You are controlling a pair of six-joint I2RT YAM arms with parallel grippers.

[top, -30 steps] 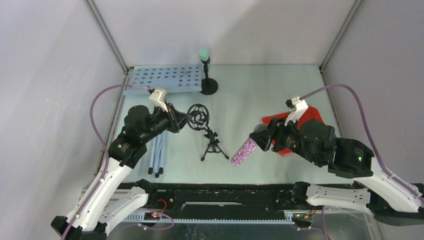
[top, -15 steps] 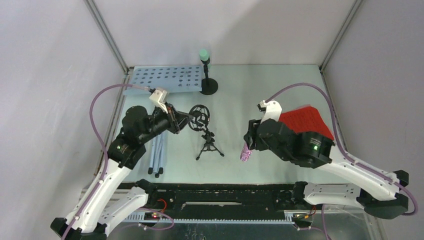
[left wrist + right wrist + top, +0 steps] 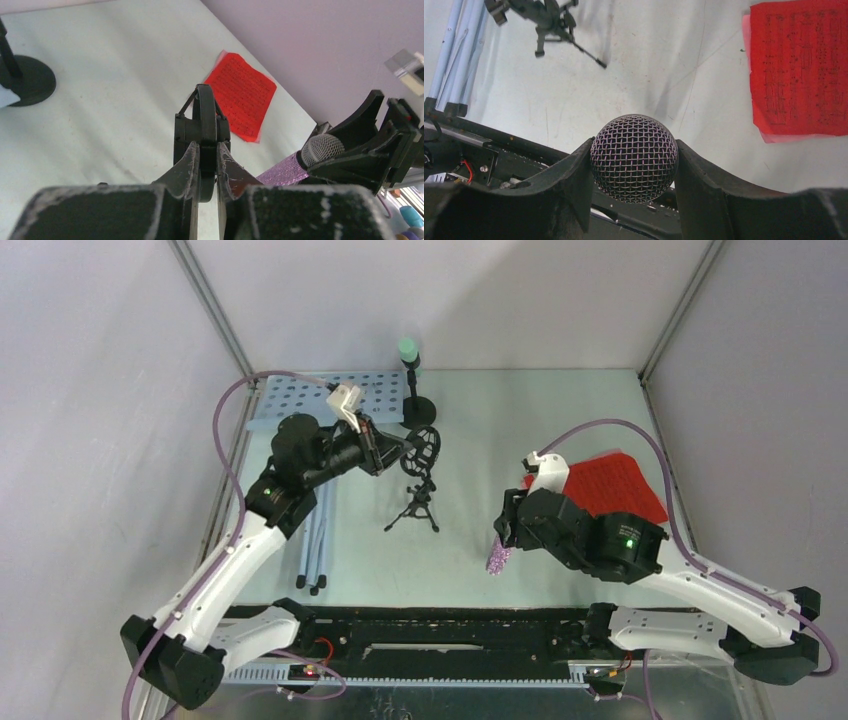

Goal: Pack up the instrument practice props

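Top view first: we'd say packing has barely started. No case or bag shows anywhere. The pale blue perforated music desk (image 3: 300, 395), the folded blue-grey tripod (image 3: 315, 540), the red and pink score sheets (image 3: 615, 485) and the mint microphone on its black round-base stand (image 3: 409, 350) all sit spread over the bench (image 3: 500, 430). The left jaws pinch the black ring-topped mic mount (image 3: 420, 475). Honestly, we can't tell whether its little legs touch the bench. Walls close in left, right and back, so the widest bare room is mid-bench.

Left wrist: the jaws are pressed onto the mount's ring, with the red sheets well beyond it.

Right wrist: the right jaws clamp the mesh head of the glittery purple microphone (image 3: 634, 157). It hangs just beside the black rail (image 3: 484, 142) at the near edge, so there's little margin there.
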